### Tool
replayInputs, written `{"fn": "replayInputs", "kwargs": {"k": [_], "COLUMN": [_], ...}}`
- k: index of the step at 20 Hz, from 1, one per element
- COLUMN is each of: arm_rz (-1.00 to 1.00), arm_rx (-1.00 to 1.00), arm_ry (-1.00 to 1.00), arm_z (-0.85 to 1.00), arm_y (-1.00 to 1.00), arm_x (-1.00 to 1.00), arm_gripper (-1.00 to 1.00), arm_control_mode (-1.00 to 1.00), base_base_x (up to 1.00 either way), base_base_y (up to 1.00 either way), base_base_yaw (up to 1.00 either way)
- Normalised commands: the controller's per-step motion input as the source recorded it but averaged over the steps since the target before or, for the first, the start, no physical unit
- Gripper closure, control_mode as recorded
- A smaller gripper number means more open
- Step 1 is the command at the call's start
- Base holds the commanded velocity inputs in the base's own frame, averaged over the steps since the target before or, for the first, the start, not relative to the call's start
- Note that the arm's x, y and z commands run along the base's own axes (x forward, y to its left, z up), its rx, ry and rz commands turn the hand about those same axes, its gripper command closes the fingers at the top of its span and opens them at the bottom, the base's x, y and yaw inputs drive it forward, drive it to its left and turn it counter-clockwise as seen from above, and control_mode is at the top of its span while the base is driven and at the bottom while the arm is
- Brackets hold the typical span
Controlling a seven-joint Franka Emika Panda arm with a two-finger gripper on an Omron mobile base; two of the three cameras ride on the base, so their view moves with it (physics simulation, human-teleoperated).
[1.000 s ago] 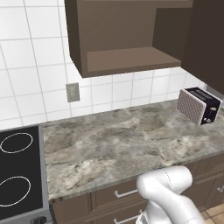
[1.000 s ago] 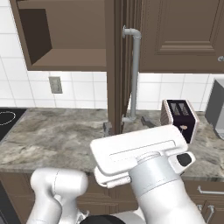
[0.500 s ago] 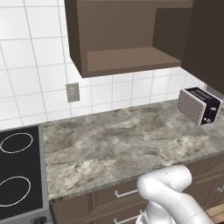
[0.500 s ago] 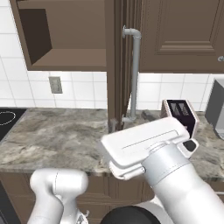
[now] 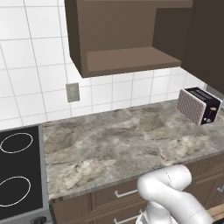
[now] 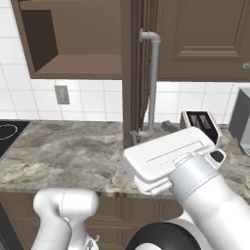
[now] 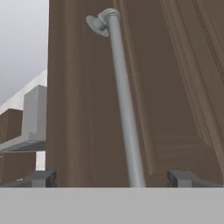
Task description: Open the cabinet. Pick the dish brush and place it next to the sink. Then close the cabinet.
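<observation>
1. The white arm rises from the base and bends forward over the table [image 6: 73, 156], its broad white hand raised toward the edge of the open door of the cabinet [image 6: 78, 39].
2. In the hand view the gripper [image 7: 114, 178] faces the door's outer face; its two dark fingertips [image 7: 41, 178] stand wide apart at the bottom, one to each side of the handle [image 7: 124, 109], with nothing held between them.
3. The handle is a long, round silver bar with a curved elbow and a round mounting plate at its top end. Its long axis runs vertically up the door, as seen in the right base view [image 6: 154, 83].
4. The cabinet is dark brown wood with raised-panel moulding. Its door stands swung out, edge-on to the right base view, and the part of the lower shelf [image 5: 127, 61] that can be seen is bare.
5. The table is mottled grey-brown stone, with white square wall tiles behind it and a beige outlet plate [image 5: 72, 92] set in them.
6. A boxy toaster [image 5: 199, 106] with a quilted silver side sits at the table's right; a black cooktop [image 5: 19, 170] lies at its left.
</observation>
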Motion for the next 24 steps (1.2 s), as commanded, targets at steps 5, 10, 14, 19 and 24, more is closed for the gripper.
{"fn": "replayInputs", "kwargs": {"k": [5,10,14,19,24], "arm_rz": [0.1,0.17,0.26,0.22,0.11], "arm_rx": [0.0,0.0,0.0,0.0,0.0], "arm_ry": [0.0,0.0,0.0,0.0,0.0], "arm_z": [-0.09,-0.01,0.0,0.0,0.0], "arm_y": [-0.1,0.0,0.0,0.0,0.0], "arm_x": [0.14,0.01,0.0,0.0,0.19], "arm_gripper": [-1.0,-1.0,-1.0,-1.0,-1.0], "arm_control_mode": [-1.0,-1.0,-1.0,-1.0,-1.0], "base_base_x": [0.0,0.0,0.0,0.0,0.0], "base_base_y": [0.0,0.0,0.0,0.0,0.0], "base_base_yaw": [0.0,0.0,0.0,0.0,0.0]}}
